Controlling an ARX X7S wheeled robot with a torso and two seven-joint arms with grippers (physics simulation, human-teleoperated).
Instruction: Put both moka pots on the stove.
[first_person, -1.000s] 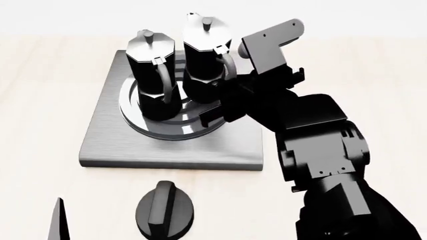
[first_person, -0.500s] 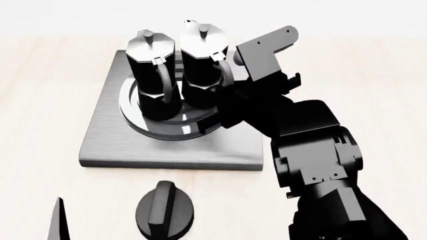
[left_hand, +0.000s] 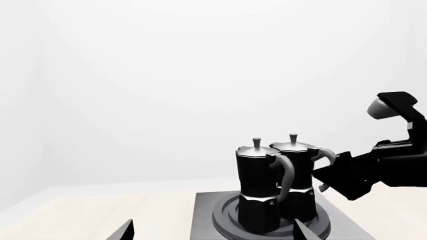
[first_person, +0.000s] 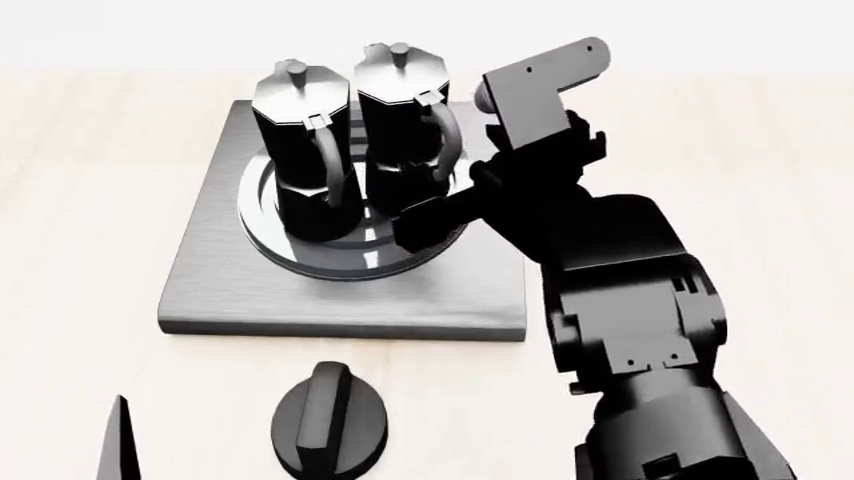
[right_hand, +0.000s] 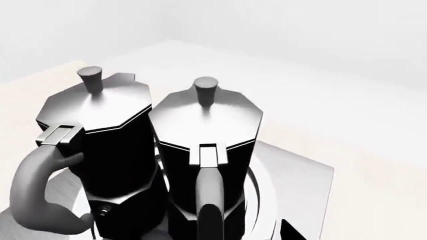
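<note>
On the stove (first_person: 214, 290), 2 moka pots (first_person: 304, 150) now stand upright side by side; right gripper (first_person: 434, 215) is still beside the right pot; left gripper unseen.

Glossy black blocky right arm (first_person: 627, 290) (small screws)

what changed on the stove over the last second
The right-hand glossy black faceted moka pot, tilted a second ago, now stands upright on the round ringed burner, close beside the left-hand black moka pot. The right end effector is beside its base; whether it has let go is hidden. The left pot, brushed-grey square stove and black round knob stayed put.
</note>
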